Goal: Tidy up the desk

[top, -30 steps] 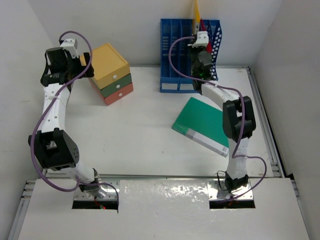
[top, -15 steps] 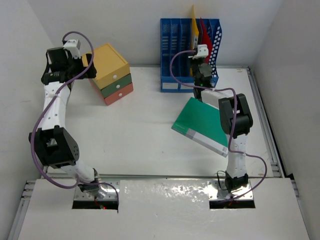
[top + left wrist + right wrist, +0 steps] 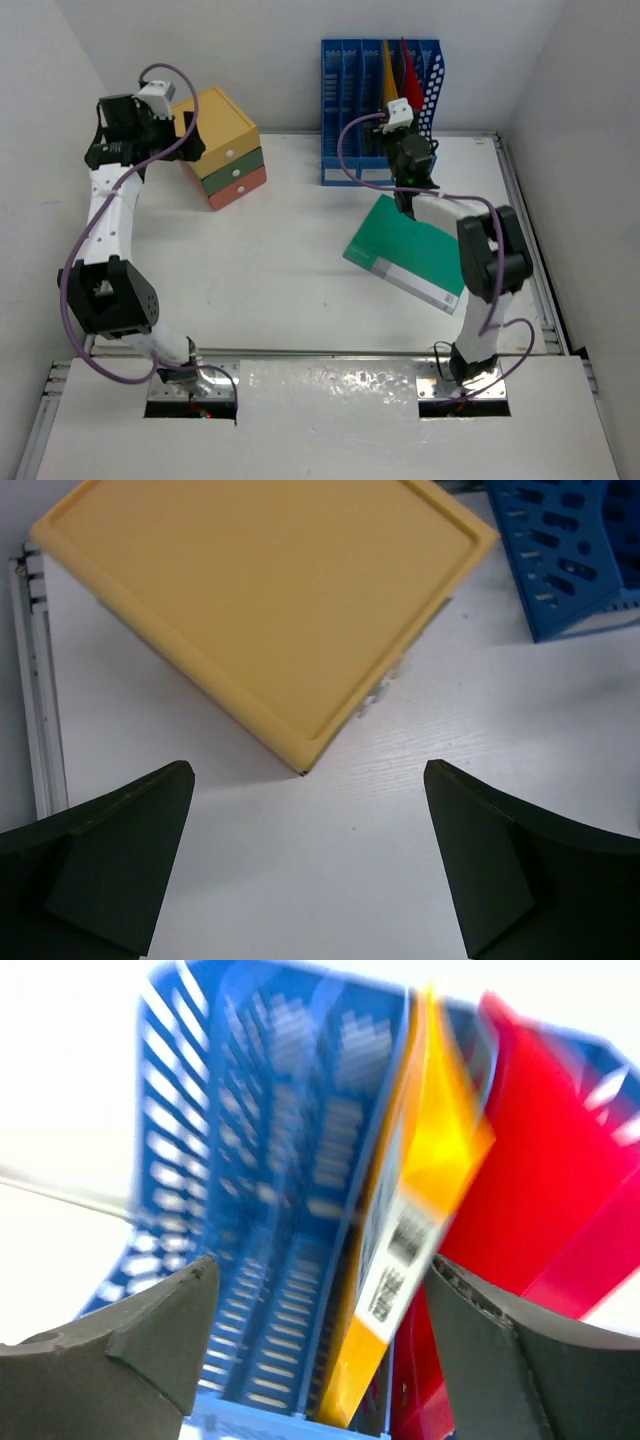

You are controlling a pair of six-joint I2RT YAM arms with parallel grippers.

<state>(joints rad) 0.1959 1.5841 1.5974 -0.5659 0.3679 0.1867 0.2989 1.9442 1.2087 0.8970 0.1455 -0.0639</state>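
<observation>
The white desk (image 3: 290, 250) carries a blue file rack (image 3: 345, 110) at the back. A yellow folder (image 3: 388, 65) and a red folder (image 3: 405, 60) stand upright in the rack's right slots. My right gripper (image 3: 405, 150) is just in front of the rack, high above the desk. In the blurred right wrist view it (image 3: 320, 1340) is open, with the yellow folder (image 3: 420, 1190) beyond its tips, free of the fingers, and the red folder (image 3: 530, 1190) beside it. My left gripper (image 3: 165, 125) hovers open (image 3: 310, 860) beside the drawer box (image 3: 270, 600), holding nothing.
A green folder (image 3: 410, 250) lies flat on the desk's right half, under my right forearm. The yellow-green-orange drawer box (image 3: 222, 145) sits at the back left, turned at an angle. Metal rails (image 3: 530, 250) and white walls close in the desk's edges.
My right gripper has opened and let go of the yellow folder, which now stands in the rack. The gripper has dropped and drawn back from the rack. The left wrist drifted slightly right.
</observation>
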